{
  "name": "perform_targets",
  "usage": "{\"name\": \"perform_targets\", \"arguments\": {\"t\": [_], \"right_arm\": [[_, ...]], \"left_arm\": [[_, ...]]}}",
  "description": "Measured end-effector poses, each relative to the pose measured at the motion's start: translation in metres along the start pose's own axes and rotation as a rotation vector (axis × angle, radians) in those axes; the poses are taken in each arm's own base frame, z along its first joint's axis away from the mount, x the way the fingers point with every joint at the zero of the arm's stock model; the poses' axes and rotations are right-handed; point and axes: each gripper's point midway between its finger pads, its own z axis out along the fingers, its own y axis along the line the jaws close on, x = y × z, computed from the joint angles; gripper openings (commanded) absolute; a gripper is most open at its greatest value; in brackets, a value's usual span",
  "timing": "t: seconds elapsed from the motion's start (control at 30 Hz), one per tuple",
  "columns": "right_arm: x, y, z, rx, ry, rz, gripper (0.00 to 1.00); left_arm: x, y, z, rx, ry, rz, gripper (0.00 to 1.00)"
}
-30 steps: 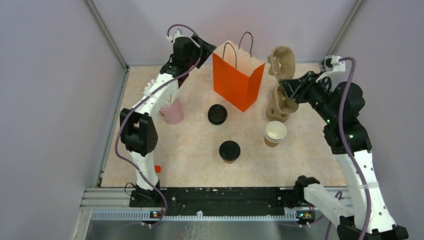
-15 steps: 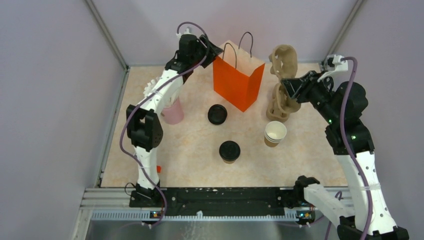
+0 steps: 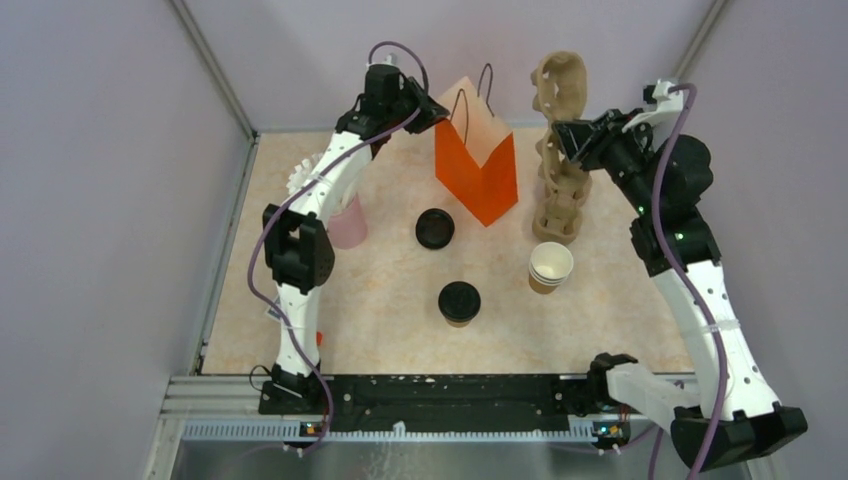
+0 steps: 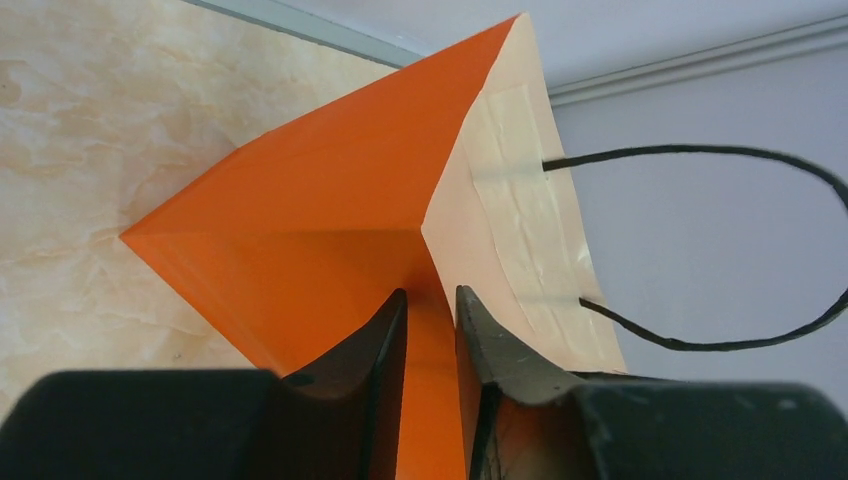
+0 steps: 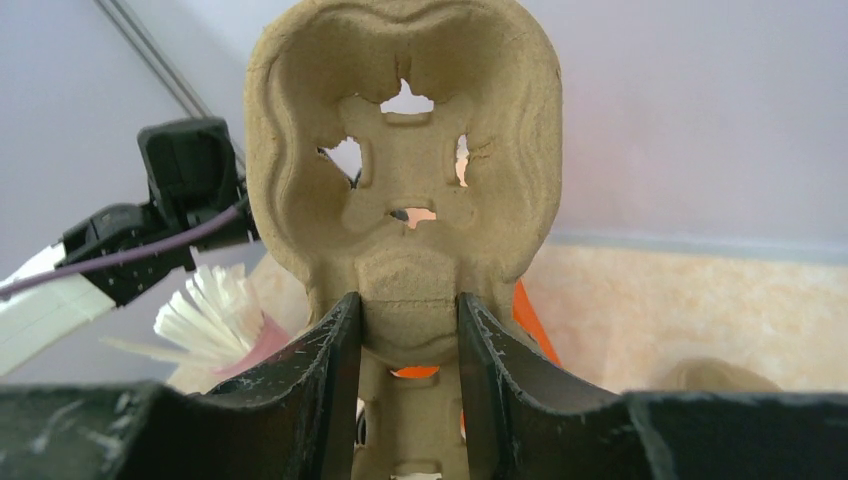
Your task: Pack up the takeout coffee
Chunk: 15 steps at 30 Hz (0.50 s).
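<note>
The takeout coffee (image 3: 459,302), a small brown cup under a black lid, stands alone on the table's near middle, far from both arms. The orange bag (image 3: 478,172) stands at the back. My left gripper (image 3: 437,108) is at the bag's top left rim. In the left wrist view its jaws (image 4: 428,293) straddle the orange bag (image 4: 300,220) wall, with a narrow gap still between them. My right gripper (image 3: 562,135) is shut on a pulp cup carrier (image 3: 558,85), held upright above the pile. Its fingers (image 5: 405,300) squeeze the cup carrier (image 5: 400,150) at its neck.
A loose black lid (image 3: 435,228) lies in front of the bag. A stack of lidless brown cups (image 3: 550,266) stands to the right of centre. More pulp carriers (image 3: 560,205) are piled beside the bag. A pink cup (image 3: 346,224) stands at the left.
My left gripper moved right to the bag's rim and its jaws narrowed sharply. The bag turned, showing its pale inside. My right gripper lifted the carrier higher and further back.
</note>
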Motion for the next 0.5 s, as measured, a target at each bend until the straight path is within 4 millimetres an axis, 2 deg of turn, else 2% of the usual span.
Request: {"name": "perform_targets", "arguments": {"t": [0.13,0.2,0.5], "right_arm": [[-0.012,0.004,0.025,-0.049,-0.072,-0.014,0.22],[-0.01,0.005,0.037,-0.063,-0.081,-0.019,0.22],[0.034,0.012,0.088,-0.089,-0.006,-0.053,0.22]], "left_arm": [[0.004,-0.009,-0.003,0.042,0.033,0.03,0.31],[0.007,-0.016,-0.005,0.066,0.05,0.047,0.32],[0.035,-0.037,-0.01,0.156,0.148,0.101,0.33]]}}
